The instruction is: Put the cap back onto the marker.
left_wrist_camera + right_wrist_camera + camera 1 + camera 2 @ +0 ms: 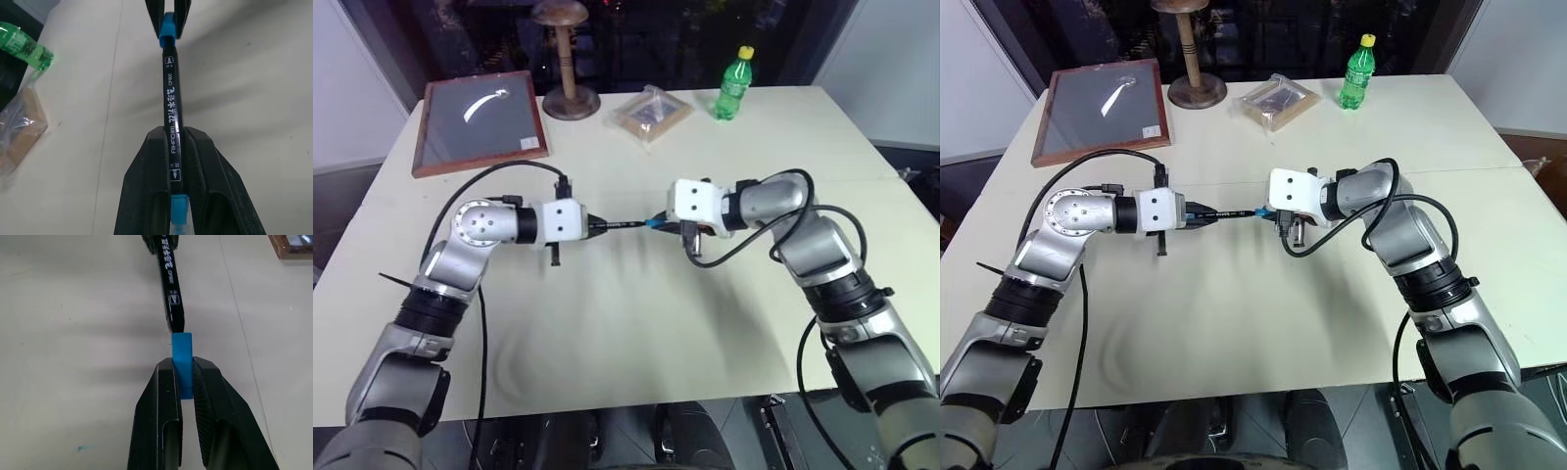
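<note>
Above the middle of the table, my left gripper [597,225] is shut on the black marker [622,225], which lies level and points toward my right gripper [661,225]. In the left wrist view the marker [169,93] runs out from between my fingers [151,161], with a light blue end [179,210] behind them. My right gripper [182,364] is shut on the small blue cap [182,357]. The marker's free end [176,323] meets the cap's open end. I cannot tell how far it sits inside.
At the table's far side stand a green bottle [734,83], a clear packet [651,115], a wooden stand [570,59] and a dark framed board [480,122]. Cables hang from both wrists over the pale table [626,333].
</note>
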Robot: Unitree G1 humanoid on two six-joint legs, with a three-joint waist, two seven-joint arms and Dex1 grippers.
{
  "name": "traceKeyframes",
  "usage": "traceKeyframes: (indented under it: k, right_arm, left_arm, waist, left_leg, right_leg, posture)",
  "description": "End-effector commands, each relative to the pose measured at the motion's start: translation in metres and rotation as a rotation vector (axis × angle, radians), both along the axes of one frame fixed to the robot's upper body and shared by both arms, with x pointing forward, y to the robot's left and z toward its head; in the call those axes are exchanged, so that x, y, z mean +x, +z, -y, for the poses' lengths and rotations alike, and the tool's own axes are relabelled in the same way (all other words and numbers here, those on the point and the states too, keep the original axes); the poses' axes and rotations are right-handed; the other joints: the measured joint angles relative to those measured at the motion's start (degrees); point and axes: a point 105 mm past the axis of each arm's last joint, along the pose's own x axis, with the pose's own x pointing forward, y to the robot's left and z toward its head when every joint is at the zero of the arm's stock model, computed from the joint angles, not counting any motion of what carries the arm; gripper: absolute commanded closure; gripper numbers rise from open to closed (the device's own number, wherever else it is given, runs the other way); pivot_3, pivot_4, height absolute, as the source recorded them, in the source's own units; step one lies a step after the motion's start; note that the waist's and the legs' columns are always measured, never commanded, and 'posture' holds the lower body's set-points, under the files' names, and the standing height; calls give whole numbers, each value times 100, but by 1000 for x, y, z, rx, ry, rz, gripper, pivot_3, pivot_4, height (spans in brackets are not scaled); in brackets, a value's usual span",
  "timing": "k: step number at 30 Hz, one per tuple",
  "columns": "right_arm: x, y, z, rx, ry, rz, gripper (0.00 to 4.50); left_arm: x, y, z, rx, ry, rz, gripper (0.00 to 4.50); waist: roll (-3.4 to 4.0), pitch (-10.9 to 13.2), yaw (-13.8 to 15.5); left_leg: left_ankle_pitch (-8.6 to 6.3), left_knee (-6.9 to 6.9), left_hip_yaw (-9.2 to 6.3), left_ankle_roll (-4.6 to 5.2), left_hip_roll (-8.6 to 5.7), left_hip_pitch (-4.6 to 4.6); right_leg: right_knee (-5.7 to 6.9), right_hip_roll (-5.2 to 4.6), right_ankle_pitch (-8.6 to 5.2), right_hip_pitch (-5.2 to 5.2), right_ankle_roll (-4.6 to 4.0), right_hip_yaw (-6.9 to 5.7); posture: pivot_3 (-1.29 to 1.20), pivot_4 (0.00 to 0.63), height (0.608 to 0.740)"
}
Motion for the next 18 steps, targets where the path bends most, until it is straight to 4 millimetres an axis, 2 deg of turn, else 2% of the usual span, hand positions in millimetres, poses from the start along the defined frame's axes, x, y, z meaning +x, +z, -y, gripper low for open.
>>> traceKeyframes:
  k: [1,18]
  right_arm:
    - [-1,19,-13,14,39,74,4487]
    - [-1,3,-38,-62,58,126,4487]
  left_arm:
    - [-3,10,5,-2,-23,44,4500]
    - [1,4,5,70,-35,124,4500]
  waist:
    - [0,0,-1]
    - [0,0,-1]
  left_leg:
    - [0,0,0,0,0,0]
    - [0,0,1,0,0,0]
  right_leg:
    - [0,0,0,0,0,0]
    - [0,0,0,-1,0,0]
  posture:
    - [0,150,740]
    - [0,150,740]
